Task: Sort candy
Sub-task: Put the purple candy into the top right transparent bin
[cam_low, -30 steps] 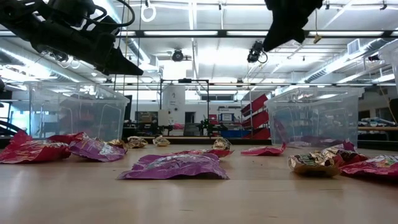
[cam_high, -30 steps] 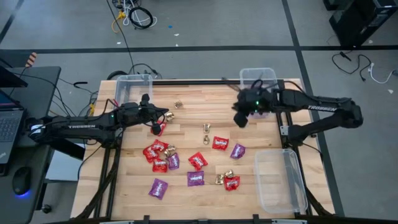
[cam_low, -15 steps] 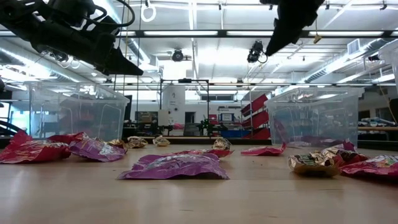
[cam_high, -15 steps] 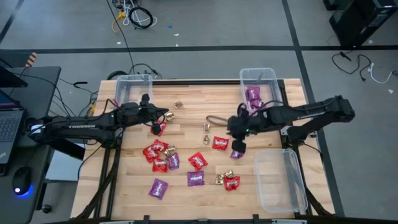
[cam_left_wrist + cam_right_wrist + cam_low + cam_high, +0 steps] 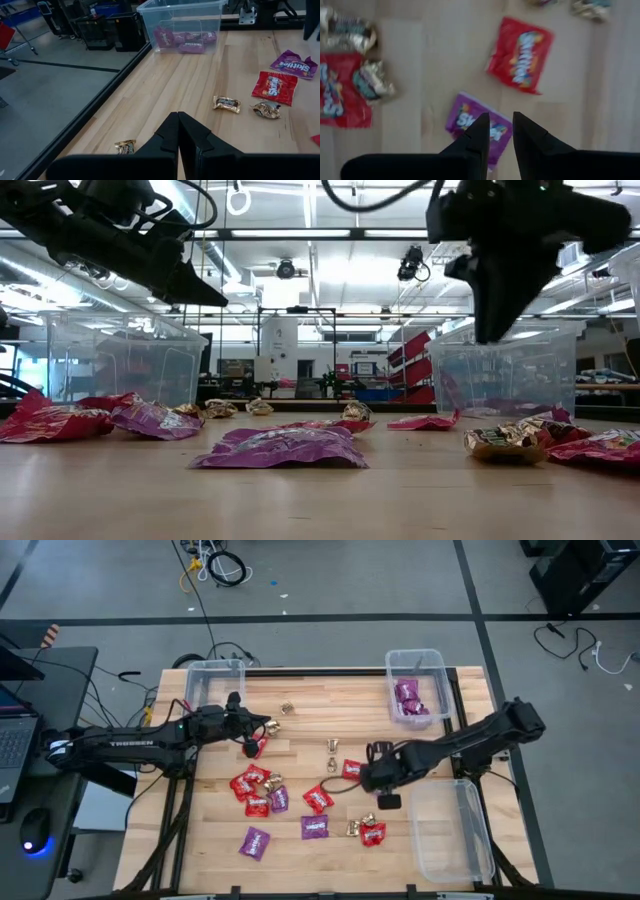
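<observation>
The right claw hangs over the table, its fingers a little apart and holding nothing, directly above a purple packet that lies beside a red packet. The left claw, fully closed and empty, waits near the far left bin. Most candy (red, purple, gold) lies spread between both claws; some purple packets are already in the far right bin.

The table is pale, light-grained wood. Red packets bear white lettering with multicoloured dots; purple packets carry the same print. Small sweets are gold foil. Bins are clear plastic. Both arms are black.
</observation>
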`<move>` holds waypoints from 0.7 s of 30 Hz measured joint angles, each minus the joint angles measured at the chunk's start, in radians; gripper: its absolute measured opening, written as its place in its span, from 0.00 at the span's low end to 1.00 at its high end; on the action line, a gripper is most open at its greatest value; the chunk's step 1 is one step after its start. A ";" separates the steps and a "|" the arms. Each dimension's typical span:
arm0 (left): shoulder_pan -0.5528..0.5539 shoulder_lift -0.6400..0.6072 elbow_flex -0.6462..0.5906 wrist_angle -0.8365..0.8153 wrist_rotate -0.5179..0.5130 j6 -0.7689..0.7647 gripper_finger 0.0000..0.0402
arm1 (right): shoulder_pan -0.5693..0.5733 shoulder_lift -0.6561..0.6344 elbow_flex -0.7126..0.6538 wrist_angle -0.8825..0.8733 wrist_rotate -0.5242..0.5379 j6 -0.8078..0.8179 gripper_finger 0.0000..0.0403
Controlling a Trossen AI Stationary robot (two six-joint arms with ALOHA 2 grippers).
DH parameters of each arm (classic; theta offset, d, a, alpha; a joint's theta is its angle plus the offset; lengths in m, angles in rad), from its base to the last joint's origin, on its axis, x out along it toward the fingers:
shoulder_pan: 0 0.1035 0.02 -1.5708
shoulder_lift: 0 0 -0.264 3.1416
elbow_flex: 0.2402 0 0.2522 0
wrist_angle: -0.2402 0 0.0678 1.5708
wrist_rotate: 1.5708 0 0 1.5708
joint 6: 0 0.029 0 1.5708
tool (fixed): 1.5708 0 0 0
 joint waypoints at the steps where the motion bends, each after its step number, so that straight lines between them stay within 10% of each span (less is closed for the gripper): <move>1: 0.000 0.000 0.000 0.000 0.000 0.000 0.02 | 0.007 0.014 0.000 0.000 -0.009 -0.005 0.18; 21: 0.000 0.000 0.000 0.000 0.000 0.000 0.02 | 0.047 0.168 0.000 -0.037 -0.085 0.026 0.36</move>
